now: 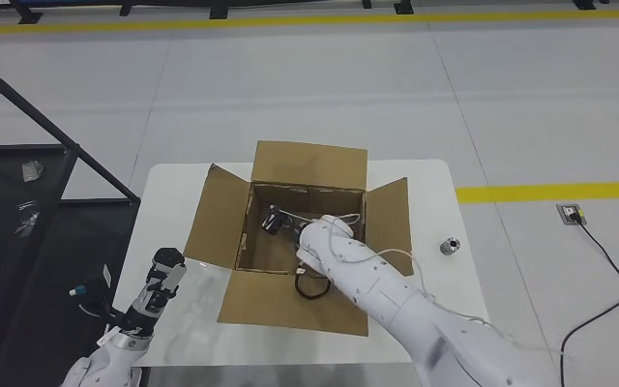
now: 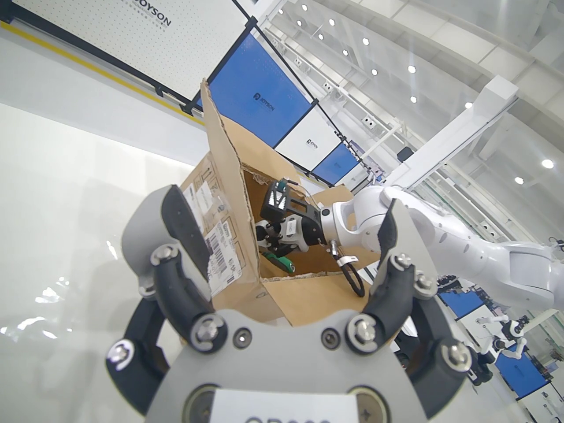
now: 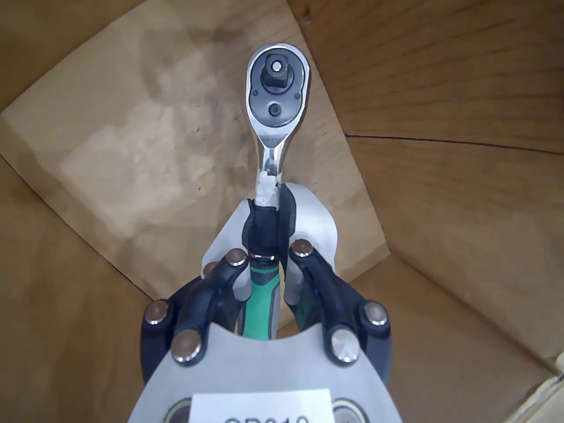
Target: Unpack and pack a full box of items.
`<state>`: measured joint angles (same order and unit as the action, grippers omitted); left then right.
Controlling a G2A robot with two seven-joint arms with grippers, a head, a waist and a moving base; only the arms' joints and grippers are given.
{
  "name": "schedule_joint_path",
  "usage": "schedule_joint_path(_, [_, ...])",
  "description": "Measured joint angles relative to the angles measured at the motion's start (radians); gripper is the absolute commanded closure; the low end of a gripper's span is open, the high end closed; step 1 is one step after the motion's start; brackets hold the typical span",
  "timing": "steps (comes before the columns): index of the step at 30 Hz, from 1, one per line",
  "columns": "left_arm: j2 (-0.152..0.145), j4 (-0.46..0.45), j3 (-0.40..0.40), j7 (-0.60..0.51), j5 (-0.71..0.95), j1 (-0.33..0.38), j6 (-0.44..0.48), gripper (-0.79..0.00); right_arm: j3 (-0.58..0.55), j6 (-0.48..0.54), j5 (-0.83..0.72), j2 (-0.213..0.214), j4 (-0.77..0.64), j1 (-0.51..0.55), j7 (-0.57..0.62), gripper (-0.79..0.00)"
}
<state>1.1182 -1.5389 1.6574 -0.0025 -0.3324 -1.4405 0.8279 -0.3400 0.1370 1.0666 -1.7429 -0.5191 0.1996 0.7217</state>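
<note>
Right gripper sits inside the cardboard box, clamped on the neck of a ratchet wrench; its green handle is mostly hidden behind the fingers. Left gripper stands apart over the table, beside the box's outer wall. Small metallic cylinder on the table, too small to identify.

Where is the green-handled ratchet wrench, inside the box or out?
Inside: right gripper holds the green-handled ratchet wrench, brown cardboard box walls all around.
</note>
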Motion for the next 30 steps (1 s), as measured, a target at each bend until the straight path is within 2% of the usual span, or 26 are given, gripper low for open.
schedule_joint_path(9, [0.000,0.000,0.000,0.000,0.000,0.000,0.000,-0.785,-0.011,0.091,-0.006,-0.044,0.149,-0.005,-0.063,0.000])
schedule_joint_path(11, [0.000,0.000,0.000,0.000,0.000,0.000,0.000,-0.785,-0.017,0.097,-0.012,-0.052,0.178,-0.004,-0.079,-0.182])
schedule_joint_path(13, [0.000,0.000,0.000,0.000,0.000,0.000,0.000,-0.785,-0.024,0.107,-0.020,-0.059,0.202,-0.003,-0.100,-0.225])
schedule_joint_path(15, [0.000,0.000,0.000,0.000,0.000,0.000,0.000,-0.785,-0.030,0.125,-0.025,-0.062,0.219,-0.005,-0.125,-0.317])
schedule_joint_path(16, [0.000,0.000,0.000,0.000,0.000,0.000,0.000,-0.785,-0.033,0.136,-0.026,-0.063,0.229,-0.007,-0.141,-0.336])
schedule_joint_path(24, [0.000,0.000,0.000,0.000,0.000,0.000,0.000,-0.785,-0.044,0.159,-0.004,-0.065,0.233,-0.011,-0.222,-0.342])
schedule_joint_path(30, [0.000,0.000,0.000,0.000,0.000,0.000,0.000,-0.785,-0.048,0.136,0.044,-0.051,0.171,-0.005,-0.294,-0.336])
